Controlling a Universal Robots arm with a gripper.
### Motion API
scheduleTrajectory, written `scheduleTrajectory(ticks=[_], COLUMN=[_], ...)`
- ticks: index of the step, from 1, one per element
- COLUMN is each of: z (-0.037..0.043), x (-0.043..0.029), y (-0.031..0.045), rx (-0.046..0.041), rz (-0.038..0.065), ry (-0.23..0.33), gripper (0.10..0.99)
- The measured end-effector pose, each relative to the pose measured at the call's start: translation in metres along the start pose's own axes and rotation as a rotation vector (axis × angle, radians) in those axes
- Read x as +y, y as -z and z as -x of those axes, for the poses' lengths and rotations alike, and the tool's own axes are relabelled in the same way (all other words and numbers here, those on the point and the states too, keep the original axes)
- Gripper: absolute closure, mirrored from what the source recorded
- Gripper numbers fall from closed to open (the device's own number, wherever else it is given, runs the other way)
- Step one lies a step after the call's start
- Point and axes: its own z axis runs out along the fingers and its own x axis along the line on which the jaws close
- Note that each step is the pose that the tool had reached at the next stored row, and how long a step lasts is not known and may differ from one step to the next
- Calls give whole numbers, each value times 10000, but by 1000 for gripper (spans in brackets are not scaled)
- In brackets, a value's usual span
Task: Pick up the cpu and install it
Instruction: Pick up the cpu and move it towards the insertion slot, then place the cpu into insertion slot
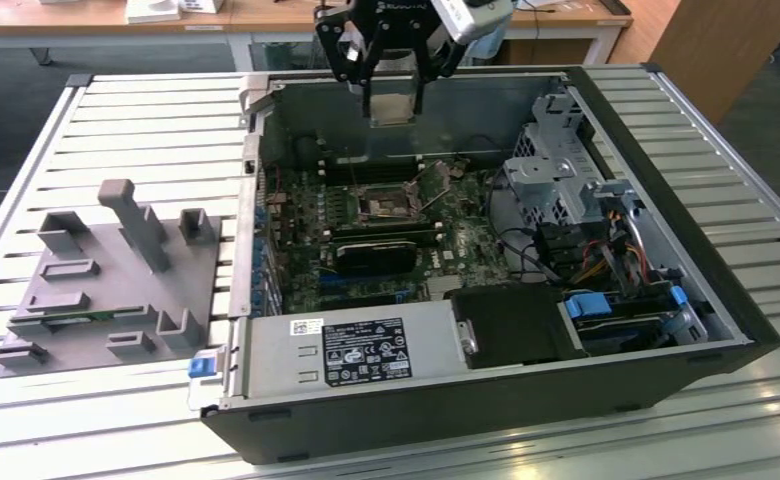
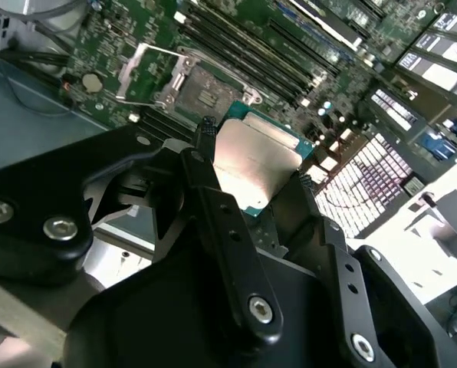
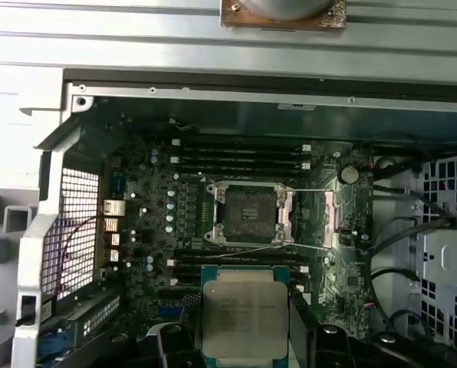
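Got the cpu (image 2: 259,157) pinched by two opposite edges between the fingers (image 2: 217,199), silver top facing up. I'd guess that's to leave the contact side free for seating. It's hanging over the open case (image 1: 497,410), clear above the bare socket (image 3: 248,215), latch frame flipped open.

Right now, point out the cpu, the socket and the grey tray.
cpu (image 3: 245,318): first wrist view, middle of its silver plate.
socket (image 3: 248,215): first wrist view, its open centre.
tray (image 1: 117,288): exterior view, bare flat base.
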Motion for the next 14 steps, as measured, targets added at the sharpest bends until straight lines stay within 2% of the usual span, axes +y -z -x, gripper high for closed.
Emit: scheduleTrajectory(ticks=[5,11,14], z=[106,122,122], x=[-3,-3,-3], y=[-2,-2,-5], rx=[-6,-8,-29], rz=[-1,-2,-3], ry=[-16,-54,-373], gripper=[545,545,545])
